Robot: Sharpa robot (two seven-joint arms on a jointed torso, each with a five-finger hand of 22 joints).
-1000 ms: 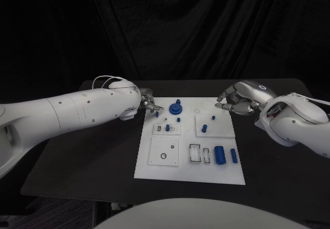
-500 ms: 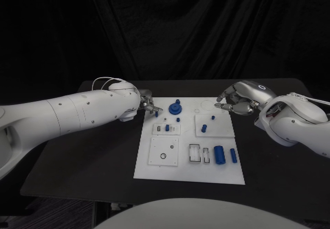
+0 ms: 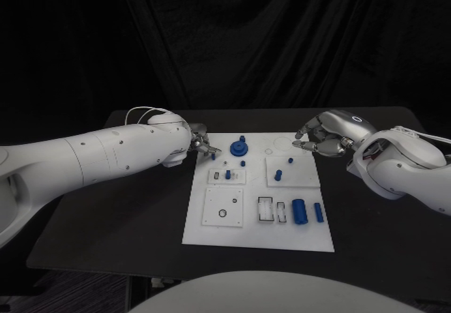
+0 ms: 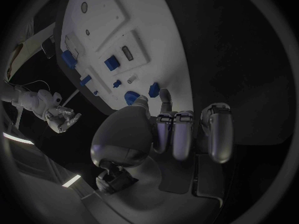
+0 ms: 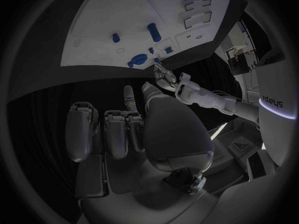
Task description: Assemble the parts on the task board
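The white task board (image 3: pixel 272 235) lies mid-table. My left hand (image 3: pixel 199 143) is at its far left corner. Thumb and a fingertip sit either side of a small blue peg (image 3: pixel 214 156) but are not yet pinching it; the other fingers are curled. In the left wrist view the peg (image 4: pixel 153 88) shows at the tips of that hand (image 4: pixel 162 129). A blue gear-like part (image 3: pixel 240 149) stands beside it. My right hand (image 3: pixel 324 138) hovers off the far right corner, fingers curled in, holding nothing, as the right wrist view of the hand (image 5: pixel 131 124) confirms.
Several small blue pegs (image 3: pixel 279 175) stand in the board's raised white blocks. Two blue cylinders (image 3: pixel 301 212) lie near its front right, beside rectangular slots (image 3: pixel 267 208). A black-rimmed round hole is in the front left block. Bare black table (image 3: pixel 113 215) flanks the board.
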